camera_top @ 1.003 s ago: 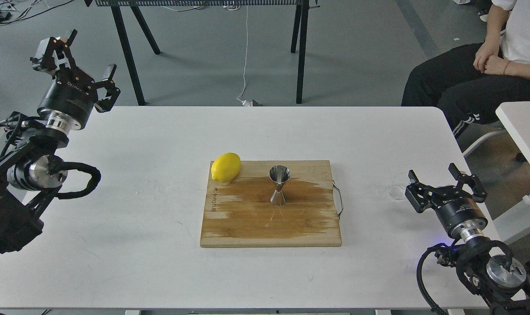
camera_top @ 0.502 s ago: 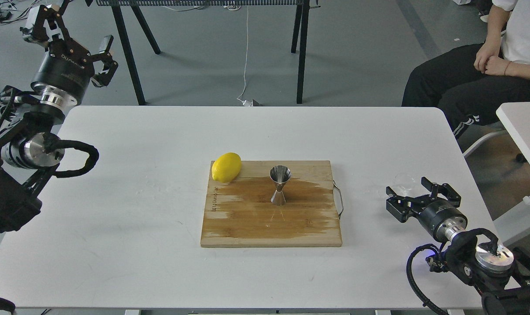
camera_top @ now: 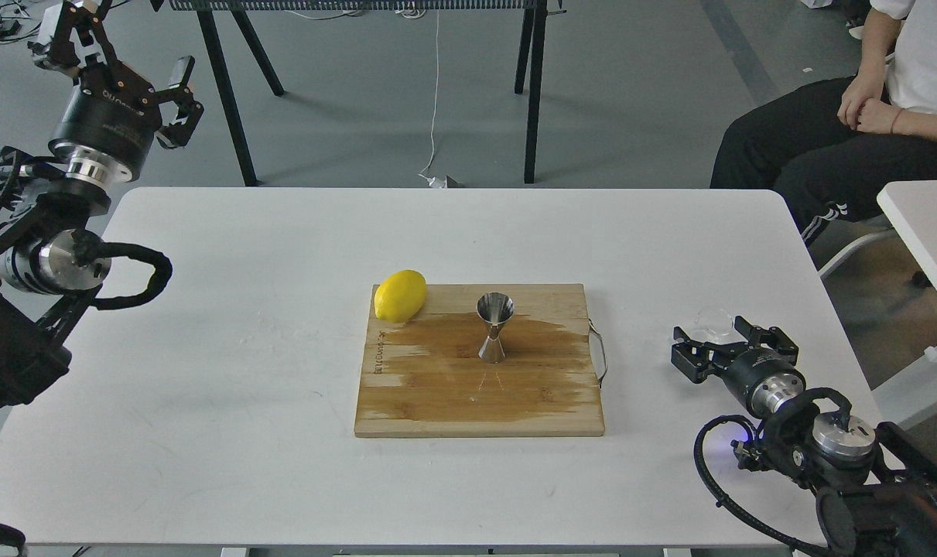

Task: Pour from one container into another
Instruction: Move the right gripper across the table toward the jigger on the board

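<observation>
The tiny clear cup [camera_top: 714,320] sits on the white table [camera_top: 244,402] at the right, hard to make out against the surface. My right gripper [camera_top: 725,342] lies low beside it, open, its two fingers reaching to either side of the cup's near edge; I cannot tell whether they touch it. The steel jigger [camera_top: 494,329] stands upright in the middle of the wooden cutting board [camera_top: 437,402], well left of that gripper. High at the far left, off the table's corner, my left gripper [camera_top: 116,54] hangs open and holds nothing.
A yellow lemon [camera_top: 399,295] rests on the board's back left corner. A dark wet patch spreads across the board around the jigger. A seated person [camera_top: 863,131] and a second white table [camera_top: 928,224] are at the right; black stand legs [camera_top: 531,93] are behind.
My right gripper has dropped lower and slid left up to the clear cup, which now lies at its fingertips. My left arm has risen and pulled back toward the upper left.
</observation>
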Controlling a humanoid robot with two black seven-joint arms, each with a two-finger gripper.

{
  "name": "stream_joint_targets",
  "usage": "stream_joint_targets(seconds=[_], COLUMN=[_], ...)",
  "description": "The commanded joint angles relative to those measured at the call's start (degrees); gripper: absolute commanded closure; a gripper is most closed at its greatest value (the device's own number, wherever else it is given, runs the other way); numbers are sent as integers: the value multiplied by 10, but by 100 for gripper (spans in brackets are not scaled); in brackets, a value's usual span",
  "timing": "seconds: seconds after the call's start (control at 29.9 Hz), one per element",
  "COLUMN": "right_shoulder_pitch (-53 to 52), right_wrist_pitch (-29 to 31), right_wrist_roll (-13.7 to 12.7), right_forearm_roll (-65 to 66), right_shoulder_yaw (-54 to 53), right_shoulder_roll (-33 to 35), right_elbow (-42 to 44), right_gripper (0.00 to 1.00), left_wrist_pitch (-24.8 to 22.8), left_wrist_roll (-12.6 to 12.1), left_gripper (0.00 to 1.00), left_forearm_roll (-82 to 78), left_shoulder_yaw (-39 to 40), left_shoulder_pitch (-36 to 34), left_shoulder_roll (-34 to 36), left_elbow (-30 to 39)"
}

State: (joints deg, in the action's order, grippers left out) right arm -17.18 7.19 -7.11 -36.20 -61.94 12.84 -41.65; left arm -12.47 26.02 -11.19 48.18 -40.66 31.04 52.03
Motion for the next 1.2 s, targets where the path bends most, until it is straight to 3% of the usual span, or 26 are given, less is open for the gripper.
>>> stream_joint_targets(seconds=[0.0, 0.2, 0.27, 0.33, 0.47, 0.64, 0.9, 1.17], right_shoulder_pitch=[-13, -15, -16, -16, -16, -14, -16, -43], right_wrist_pitch=[0, -1, 0, 0, 5, 39, 38, -17], right_wrist_roll=[-2, -2, -2, -2, -2, -3, -14, -12], right_forearm_roll=[1, 1, 1, 2, 2, 1, 0, 36], right_shoulder_yaw=[5, 5, 6, 6, 5, -2, 5, 33], right_shoulder_roll=[-12, -18, -18, -18, -17, -17, -18, -11], right_elbow=[20, 26, 25, 25, 25, 23, 3, -126], right_gripper=[6, 15, 25, 41, 49, 69, 70, 71], left_wrist_pitch=[1, 2, 2, 2, 3, 3, 3, 3], left_wrist_roll=[0, 0, 0, 0, 0, 3, 3, 3], left_gripper=[0, 0, 0, 0, 0, 0, 0, 0], left_forearm_roll=[0, 0, -1, -2, -2, -2, -2, -2], left_shoulder_yaw=[-1, -2, -2, -2, -1, -1, -1, -2], left_shoulder_pitch=[0, 0, 0, 0, 0, 0, -5, -5], left_shoulder_roll=[0, 0, 0, 1, 1, 1, 13, 20], left_elbow=[0, 0, 0, 0, 0, 0, 0, 0])
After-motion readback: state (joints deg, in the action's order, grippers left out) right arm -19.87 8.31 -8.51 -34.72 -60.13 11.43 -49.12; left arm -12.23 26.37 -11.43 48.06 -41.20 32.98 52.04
